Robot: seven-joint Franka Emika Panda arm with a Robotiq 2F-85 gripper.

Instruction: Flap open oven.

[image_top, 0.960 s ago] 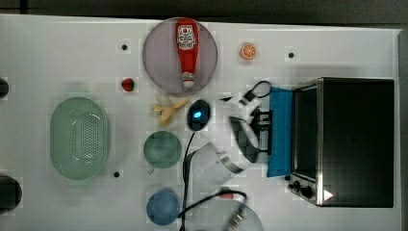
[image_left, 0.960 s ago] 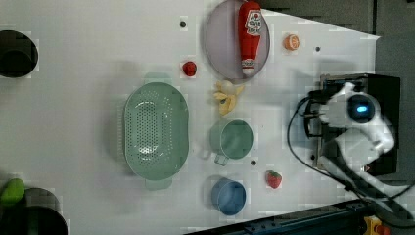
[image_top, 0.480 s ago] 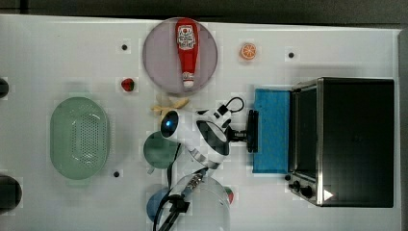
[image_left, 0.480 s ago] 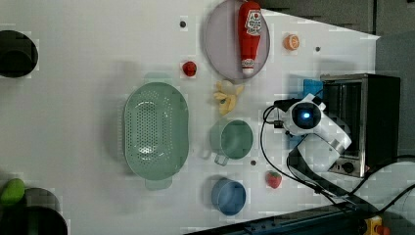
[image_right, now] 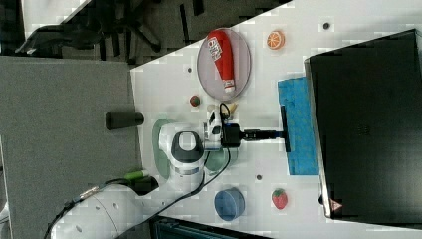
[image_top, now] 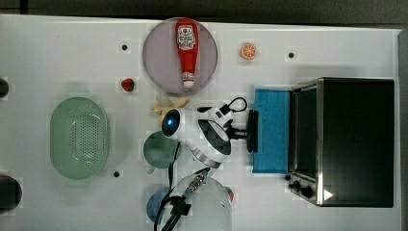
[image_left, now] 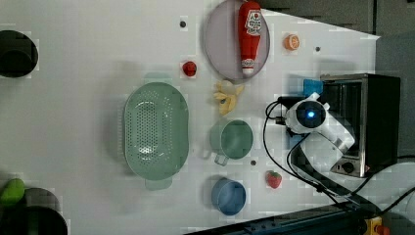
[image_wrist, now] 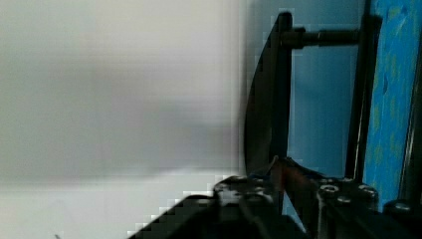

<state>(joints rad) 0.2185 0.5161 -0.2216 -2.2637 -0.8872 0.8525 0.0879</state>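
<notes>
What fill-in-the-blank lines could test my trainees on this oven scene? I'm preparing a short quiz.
1. The oven has its blue glass door folded ____.
2. The gripper is closed on the door's dark bar ____.
3. The ketchup bottle lies on a round ____.
4. In the top view, the orange slice lies to that plate's ____.

Missing words: down (open); handle; plate; right

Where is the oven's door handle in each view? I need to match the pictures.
Top view: handle, dark bar at the blue door's left edge.
Left view: I cannot make it out behind the arm.
Right view: bar at the door's left edge.
Wrist view: dark bar beside blue glass.
Shared landmark: ketchup bottle on its plate.
</notes>
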